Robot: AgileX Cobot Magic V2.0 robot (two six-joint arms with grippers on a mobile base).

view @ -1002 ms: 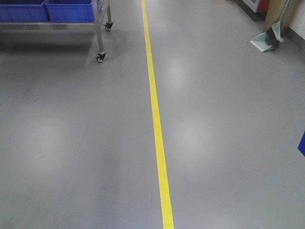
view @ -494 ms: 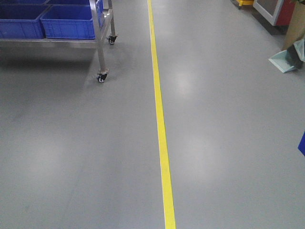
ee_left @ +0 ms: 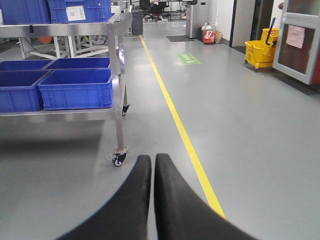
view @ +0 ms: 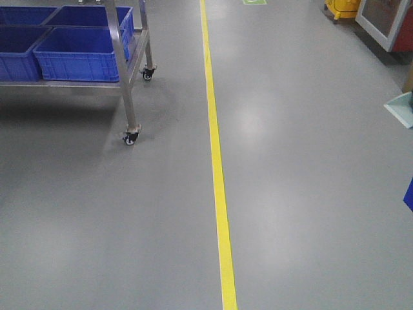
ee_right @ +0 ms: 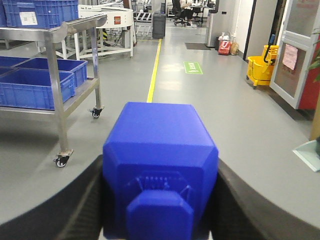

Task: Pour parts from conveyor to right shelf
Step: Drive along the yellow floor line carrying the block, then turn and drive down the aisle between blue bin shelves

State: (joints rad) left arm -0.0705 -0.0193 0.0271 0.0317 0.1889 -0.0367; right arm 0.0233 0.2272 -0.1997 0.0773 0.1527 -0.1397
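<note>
The right pincer (ee_right: 160, 170) is clamped on the blue block (ee_right: 160, 145), one dark finger (ee_right: 85, 195) pressing each side and the block's square stud facing the wrist camera. The left pincer (ee_left: 153, 159) has its two fingers pressed together with nothing between them.

Both hang above the grey floor (view: 290, 194). Just ahead of the left pincer and slightly to its right, a yellow line (ee_left: 185, 135) runs away along the floor. Ahead and to the left of both pincers stands the shelf (ee_left: 117, 75), a stainless-steel rack on casters, well apart from the held block. Its lower tier carries open blue tubs (ee_left: 75, 90) side by side. More blue tubs, one labelled, sit on the tier above.

Far ahead and to the right of the pincers, a yellow mop bucket (ee_left: 260, 52) stands near a door.
</note>
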